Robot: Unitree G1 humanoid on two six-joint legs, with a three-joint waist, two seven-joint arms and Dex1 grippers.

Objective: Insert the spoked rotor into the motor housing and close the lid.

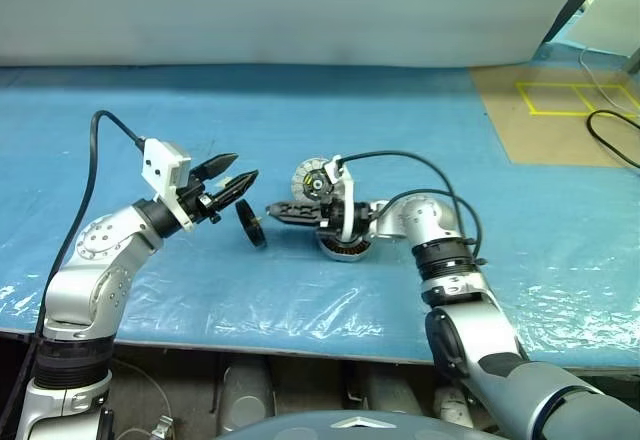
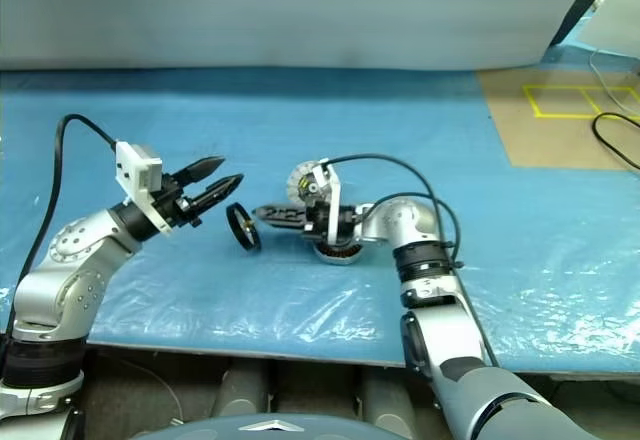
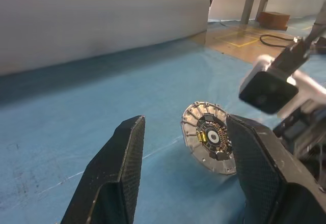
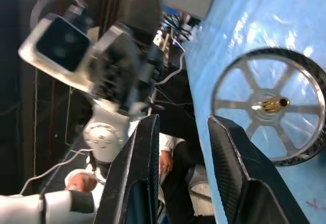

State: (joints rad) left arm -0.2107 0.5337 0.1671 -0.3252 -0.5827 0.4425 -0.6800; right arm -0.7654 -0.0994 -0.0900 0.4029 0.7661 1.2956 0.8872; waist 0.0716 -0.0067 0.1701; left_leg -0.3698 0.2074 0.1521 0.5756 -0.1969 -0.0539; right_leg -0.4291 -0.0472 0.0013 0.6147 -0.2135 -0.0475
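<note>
The spoked rotor (image 1: 251,224) stands tilted on its edge on the blue table, between my two grippers; its silver spokes and brass hub (image 4: 270,104) show in the right wrist view. My right gripper (image 1: 272,209) points left, level, with its tips just short of the rotor, open and holding nothing (image 4: 183,119). The motor housing (image 1: 344,249), with its copper windings, lies under my right wrist. The lid (image 1: 312,178), pale with a dark centre, leans just behind that wrist (image 3: 209,135). My left gripper (image 1: 246,166) hangs open above and left of the rotor.
Crinkled blue plastic sheet (image 1: 300,110) covers the table, whose front edge (image 1: 250,345) runs below the arms. A brown board with yellow tape (image 1: 560,110) and a black cable (image 1: 610,135) lie at the back right. A pale wall (image 1: 300,10) stands behind.
</note>
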